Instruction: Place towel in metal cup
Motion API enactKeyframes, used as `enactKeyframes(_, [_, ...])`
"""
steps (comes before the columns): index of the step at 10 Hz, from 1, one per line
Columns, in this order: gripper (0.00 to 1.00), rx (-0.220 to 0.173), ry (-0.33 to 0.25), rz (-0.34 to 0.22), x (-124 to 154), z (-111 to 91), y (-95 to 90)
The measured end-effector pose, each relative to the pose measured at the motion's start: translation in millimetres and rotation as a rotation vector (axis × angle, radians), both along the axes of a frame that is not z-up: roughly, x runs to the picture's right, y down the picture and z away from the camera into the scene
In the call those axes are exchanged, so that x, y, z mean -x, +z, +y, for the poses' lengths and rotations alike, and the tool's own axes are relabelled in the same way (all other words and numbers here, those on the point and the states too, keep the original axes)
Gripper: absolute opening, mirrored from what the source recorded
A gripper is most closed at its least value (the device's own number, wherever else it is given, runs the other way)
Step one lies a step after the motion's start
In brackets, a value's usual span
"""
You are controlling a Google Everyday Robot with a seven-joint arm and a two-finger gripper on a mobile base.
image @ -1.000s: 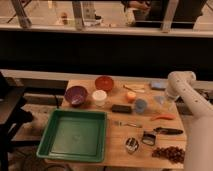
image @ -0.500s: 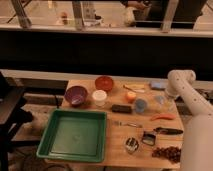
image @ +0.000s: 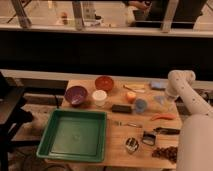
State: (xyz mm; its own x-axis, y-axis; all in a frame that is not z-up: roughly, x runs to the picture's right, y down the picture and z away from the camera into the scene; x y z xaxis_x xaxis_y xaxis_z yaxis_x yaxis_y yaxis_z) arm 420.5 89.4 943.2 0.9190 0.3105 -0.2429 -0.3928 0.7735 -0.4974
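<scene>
The metal cup (image: 131,145) is small, round and shiny, and stands near the table's front edge, right of the green tray. The towel (image: 160,100), a pale bluish-white scrap, lies on the table at the right, far behind the cup. My white arm (image: 192,107) comes up from the lower right and bends over the table's right end. The gripper (image: 166,95) hangs at the arm's end, right by the towel; I cannot tell if it touches it.
A green tray (image: 50,135) fills the front left. Behind it are a purple bowl (image: 76,95), red bowl (image: 104,82) and white cup (image: 99,97). A dark block (image: 121,108), round blue-grey item (image: 140,105), blue-grey block (image: 158,85), dark square frame (image: 148,138) and grapes (image: 167,152) are scattered around.
</scene>
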Motion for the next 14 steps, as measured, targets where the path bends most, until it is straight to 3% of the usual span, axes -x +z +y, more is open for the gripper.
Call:
enactKeyframes(4, [0.79, 0.002, -0.004, -0.016, 2.6, 2.0, 4.2])
enactKeyframes(5, [0.74, 0.008, -0.007, -0.022, 3.8, 2.3, 5.3])
enactKeyframes(6, [0.69, 0.022, -0.009, -0.028, 5.3, 2.9, 7.5])
enactKeyframes(9, [0.68, 0.080, -0.015, -0.044, 8.7, 5.9, 16.4])
enactKeyframes(11, [0.67, 0.089, -0.016, -0.049, 10.7, 3.6, 17.4])
enactKeyframes(14, [0.41, 0.094, -0.013, -0.048, 9.8, 3.5, 18.6])
